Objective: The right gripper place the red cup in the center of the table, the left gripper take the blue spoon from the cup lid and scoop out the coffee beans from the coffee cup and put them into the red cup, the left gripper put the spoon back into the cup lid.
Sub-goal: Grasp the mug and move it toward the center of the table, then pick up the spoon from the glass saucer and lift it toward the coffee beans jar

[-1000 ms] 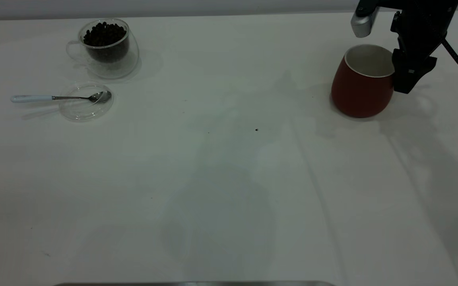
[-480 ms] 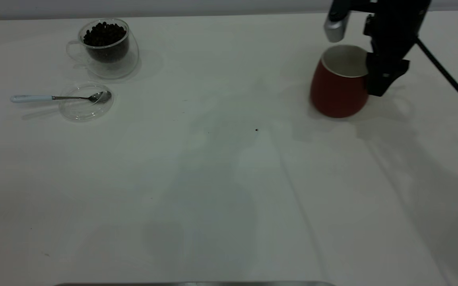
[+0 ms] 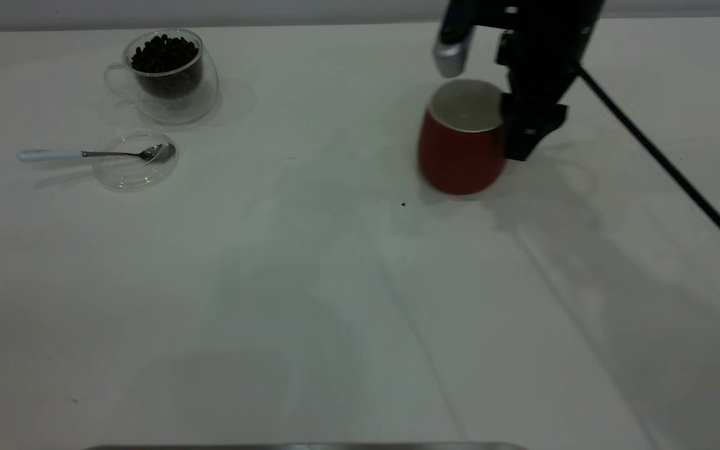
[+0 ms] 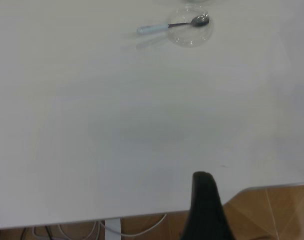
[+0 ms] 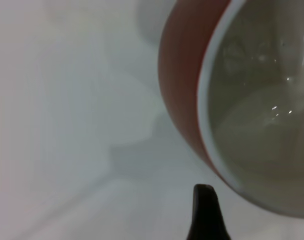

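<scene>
You're in the first step: the right gripper (image 3: 522,134) holds the red cup (image 3: 459,149) from its handle side, jaws mostly open, with the cup tilted slightly and right of the table's (image 3: 335,300) centre. Your next move, as I judge it, is to carry it a little further toward the middle, level it, set it down and let go. Nothing stands in the path; only a dark speck (image 3: 403,204) lies just beside the cup. Far off at the left, the blue spoon (image 3: 94,154) rests with its bowl in the lid (image 3: 137,170), the coffee cup (image 3: 169,75) of beans (image 3: 164,54) behind it. The left gripper (image 4: 205,207) waits near the table edge; you cannot tell its finger state
</scene>
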`<move>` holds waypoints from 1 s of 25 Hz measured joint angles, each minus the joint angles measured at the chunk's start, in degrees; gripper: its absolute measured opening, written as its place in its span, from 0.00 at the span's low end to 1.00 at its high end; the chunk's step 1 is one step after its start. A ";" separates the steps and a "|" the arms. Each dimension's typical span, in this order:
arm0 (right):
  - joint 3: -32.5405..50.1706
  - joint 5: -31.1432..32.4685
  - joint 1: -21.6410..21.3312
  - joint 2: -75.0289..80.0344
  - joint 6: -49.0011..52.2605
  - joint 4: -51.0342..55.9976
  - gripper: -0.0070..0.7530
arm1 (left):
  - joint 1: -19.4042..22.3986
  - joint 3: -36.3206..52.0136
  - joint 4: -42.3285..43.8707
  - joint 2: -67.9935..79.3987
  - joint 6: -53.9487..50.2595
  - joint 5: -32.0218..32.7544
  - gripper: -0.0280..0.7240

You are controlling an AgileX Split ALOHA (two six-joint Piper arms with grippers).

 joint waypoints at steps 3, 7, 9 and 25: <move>0.00 -1.53 2.42 -0.31 -0.07 1.42 0.72 | 0.00 0.00 0.00 0.00 0.00 0.00 0.83; 0.00 -2.64 4.56 -1.94 0.31 2.89 0.72 | 0.00 0.00 0.00 0.00 0.00 0.00 0.83; 0.00 -2.19 4.62 -3.02 1.85 3.07 0.72 | 0.00 0.00 0.00 0.00 0.00 0.00 0.83; 0.00 30.21 1.75 -34.09 27.48 -9.23 0.72 | 0.00 0.00 0.00 0.00 0.00 0.00 0.83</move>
